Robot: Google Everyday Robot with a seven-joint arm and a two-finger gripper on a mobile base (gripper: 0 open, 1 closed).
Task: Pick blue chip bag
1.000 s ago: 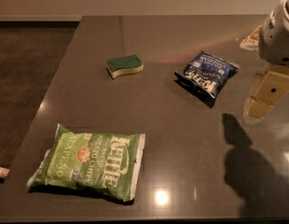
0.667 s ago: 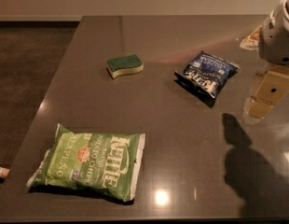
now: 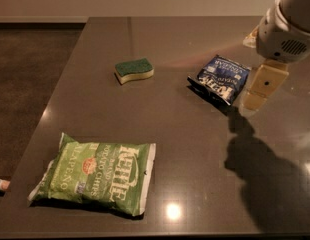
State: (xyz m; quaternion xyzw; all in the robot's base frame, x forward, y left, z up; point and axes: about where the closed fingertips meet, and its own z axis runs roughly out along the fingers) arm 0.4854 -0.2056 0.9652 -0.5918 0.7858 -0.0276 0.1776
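The blue chip bag (image 3: 221, 77) is a small dark navy bag with white lettering. It lies flat on the dark table (image 3: 185, 149) at the right of centre. My gripper (image 3: 257, 98) hangs from the white arm (image 3: 287, 26) at the right edge of the view. It is just to the right of the bag's right edge and well above the table, and holds nothing. Its shadow falls on the table below it.
A large light-green Kettle chip bag (image 3: 95, 173) lies at the front left. A green-and-yellow sponge (image 3: 133, 70) lies left of the blue bag. The table's left edge drops to a dark floor (image 3: 30, 84). A small white object (image 3: 1, 184) lies on the floor.
My gripper and arm have moved a little to the left, closer to the blue chip bag. The bags and sponge have not moved.
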